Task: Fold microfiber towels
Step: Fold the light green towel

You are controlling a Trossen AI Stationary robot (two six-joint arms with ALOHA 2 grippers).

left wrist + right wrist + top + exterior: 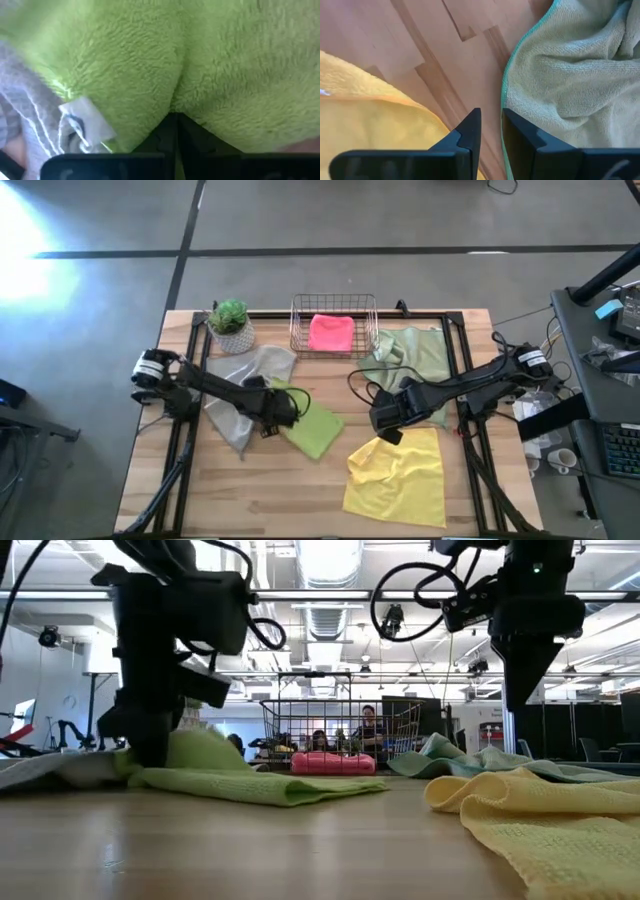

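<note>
Nearest the front edge of the tabletop (200, 500) lies the yellow towel (398, 475), spread loosely with its far corner reaching up toward the right pincer (490, 127); that pincer hovers over bare wood with its jaws drawn close but a narrow gap left between them, and they hold nothing; the yellow cloth lies to one side of its fingers and the hemmed edge of the pale sage towel (570, 75) to the other, both just beside it, so a small shift either way would decide which it takes. Across the middle, the left pincer (283, 409) is shut on the lime green towel (312, 429), at the edge where that cloth overlaps the grey towel (245, 385); the wrist view shows green pile bunched right at the closed fingertips, a white label and a strip of grey just beside them; the green towel's body stretches from the grip toward the tabletop's centre and front, so I judge a fold would carry the held edge that way. Farthest back, the hot pink towel (331, 332) sits inside the wire basket (300, 315), with a small potted plant (231, 322) beside it on the left arm's side, well apart from both pincers.
</note>
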